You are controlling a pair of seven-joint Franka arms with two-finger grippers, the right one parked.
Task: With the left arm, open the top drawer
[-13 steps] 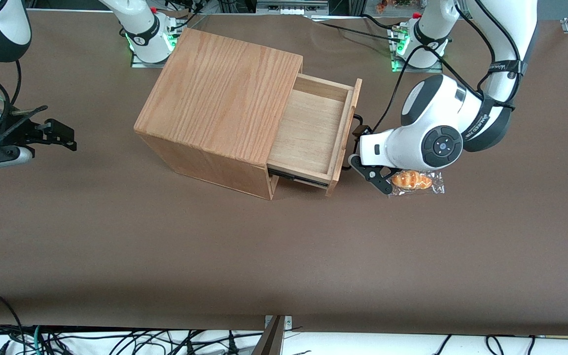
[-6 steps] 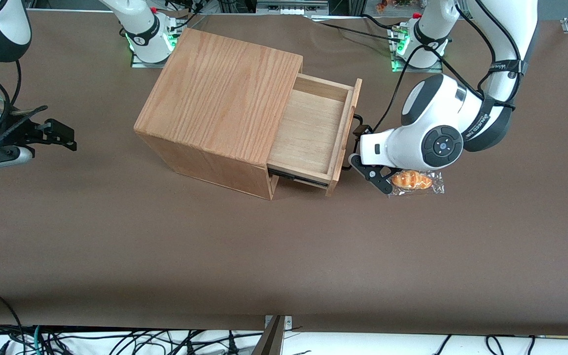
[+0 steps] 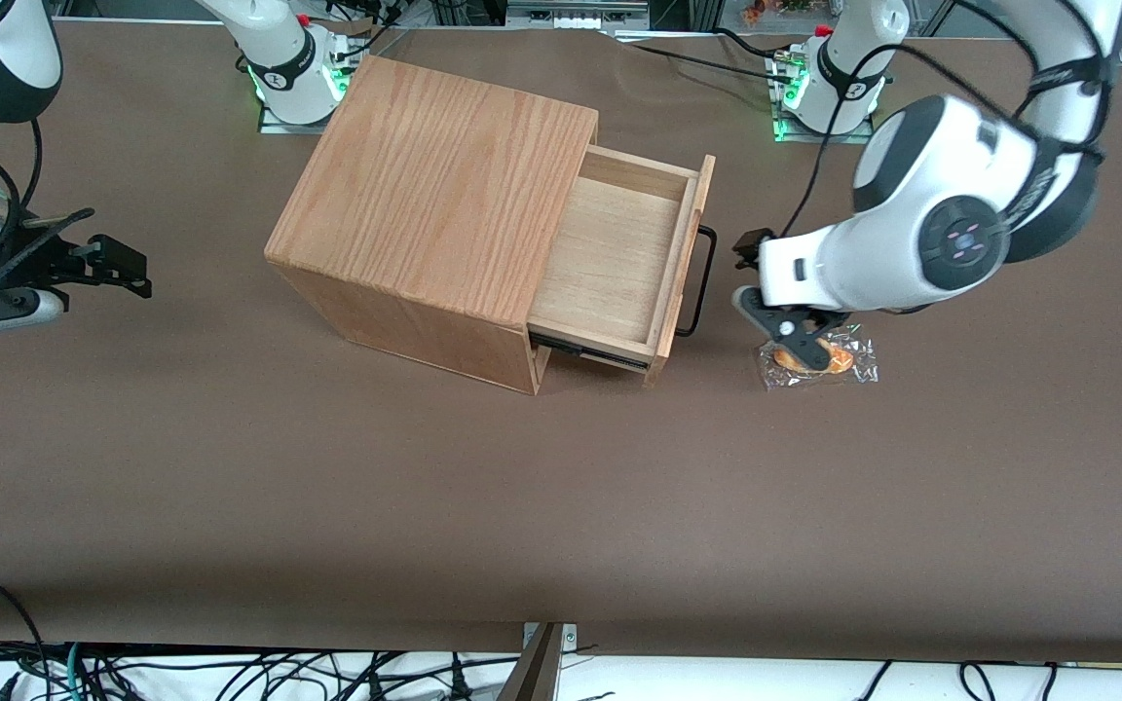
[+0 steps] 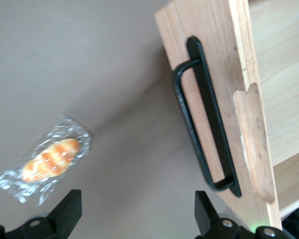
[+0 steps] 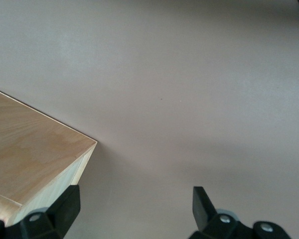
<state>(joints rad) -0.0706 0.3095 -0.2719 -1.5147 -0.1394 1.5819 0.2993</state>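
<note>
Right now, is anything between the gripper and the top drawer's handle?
No. In the front view only bare brown table separates the open gripper from the top drawer's handle. The wrapped bread lies under the gripper.

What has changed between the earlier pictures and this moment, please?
The gripper has drawn back toward the working arm's end of the table. It now hangs open, apart from the drawer front, above the wrapped bread. The top drawer stays pulled out as it was, and the box and bread have not moved.
</note>
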